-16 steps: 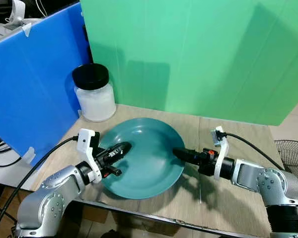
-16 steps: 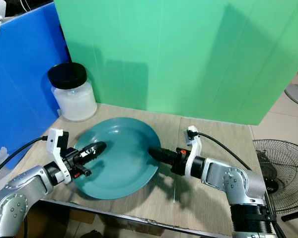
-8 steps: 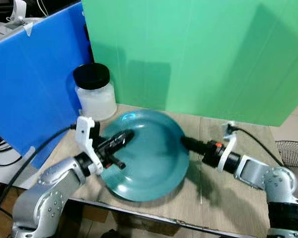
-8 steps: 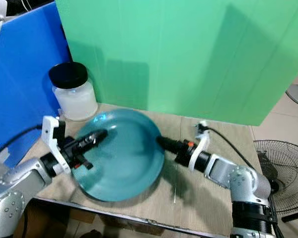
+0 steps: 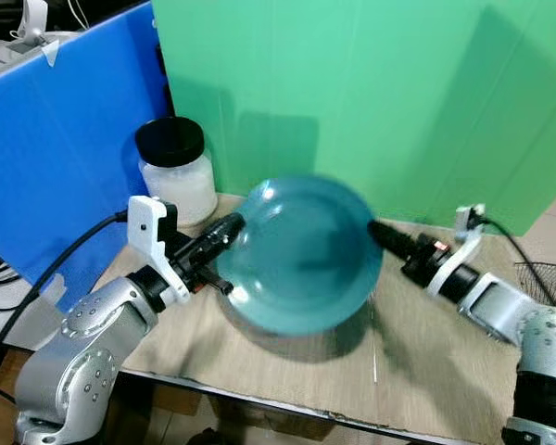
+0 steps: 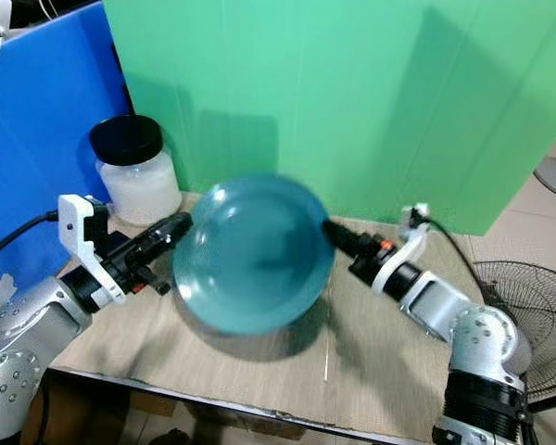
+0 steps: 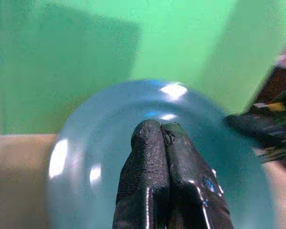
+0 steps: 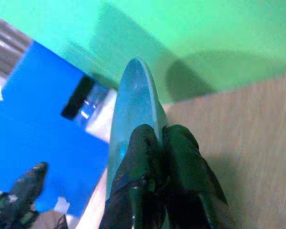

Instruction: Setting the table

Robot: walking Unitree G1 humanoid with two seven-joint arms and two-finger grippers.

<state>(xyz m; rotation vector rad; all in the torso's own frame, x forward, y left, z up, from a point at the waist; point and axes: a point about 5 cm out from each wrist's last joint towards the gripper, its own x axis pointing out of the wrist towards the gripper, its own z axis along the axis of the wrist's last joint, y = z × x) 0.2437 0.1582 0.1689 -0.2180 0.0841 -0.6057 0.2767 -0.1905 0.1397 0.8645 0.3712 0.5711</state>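
The left pincer (image 5: 230, 227) is closed on nothing, in front of the left part of the teal plate (image 5: 301, 255). Its two black fingers (image 7: 155, 157) are pressing close together with no rim between them. The right pincer (image 5: 378, 232) is pinching the right edge of the plate, and in the right wrist view the thin rim is sitting between its fingers (image 8: 148, 157). So only the right arm is holding the plate.

The plate is hanging in the air above the wooden counter (image 5: 426, 371), not touching it. It is tipping up a bit, with its hollow side facing the camera, and it looks blurry. A dark shadow is lying on the counter under it.

A glass jar (image 5: 174, 173) with a black lid is standing near the back left corner, beside a blue board (image 5: 65, 158). A green board (image 5: 371, 102) is standing behind the counter.

I think the robot is carrying the plate to its spot. Next, the right arm needs to level the plate, bring it down gently onto the counter, and only then open.
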